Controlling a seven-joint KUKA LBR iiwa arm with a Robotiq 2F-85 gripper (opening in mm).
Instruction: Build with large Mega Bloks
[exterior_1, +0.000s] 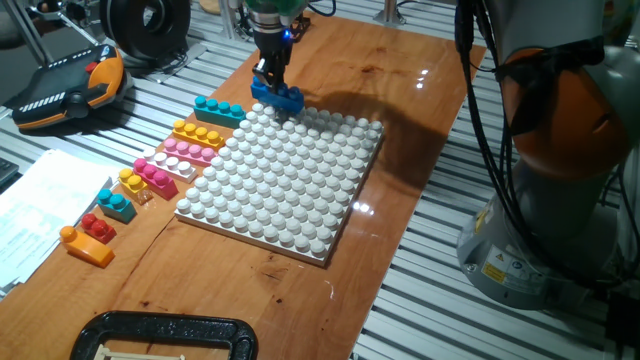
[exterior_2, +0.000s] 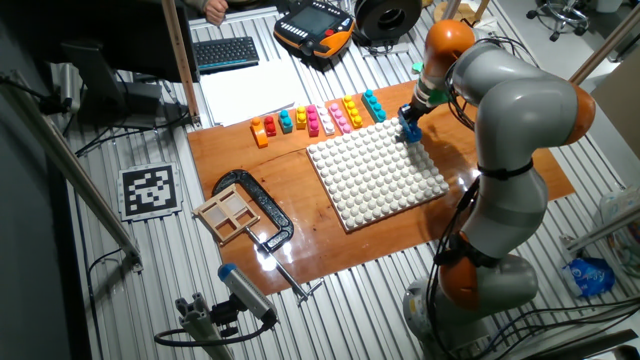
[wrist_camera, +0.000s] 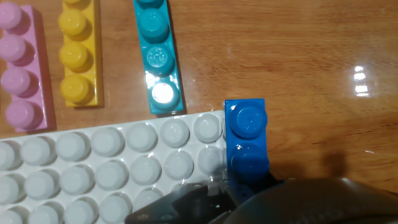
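My gripper (exterior_1: 272, 80) (exterior_2: 414, 114) is shut on a blue brick (exterior_1: 279, 98) (exterior_2: 411, 130) (wrist_camera: 247, 138) at the far corner of the white studded baseplate (exterior_1: 290, 190) (exterior_2: 380, 175) (wrist_camera: 93, 168). In the hand view the blue brick sits against the plate's edge, partly over the wooden board, and the fingers cover its near end. Loose Mega Bloks lie in a row left of the plate: a teal brick (exterior_1: 220, 110) (wrist_camera: 158, 56), a yellow brick (exterior_1: 197, 133) (wrist_camera: 78, 53), a pink brick (exterior_1: 188, 152) (wrist_camera: 22, 68), then smaller magenta, yellow, teal, red and orange (exterior_1: 87, 246) ones.
A black clamp (exterior_1: 165, 335) lies flat on the board near its near edge. A teach pendant (exterior_1: 70, 85) and papers (exterior_1: 40, 210) lie left of the board. The arm's base (exterior_1: 560, 150) stands at the right. A wooden tray (exterior_2: 232, 215) rests by the clamp.
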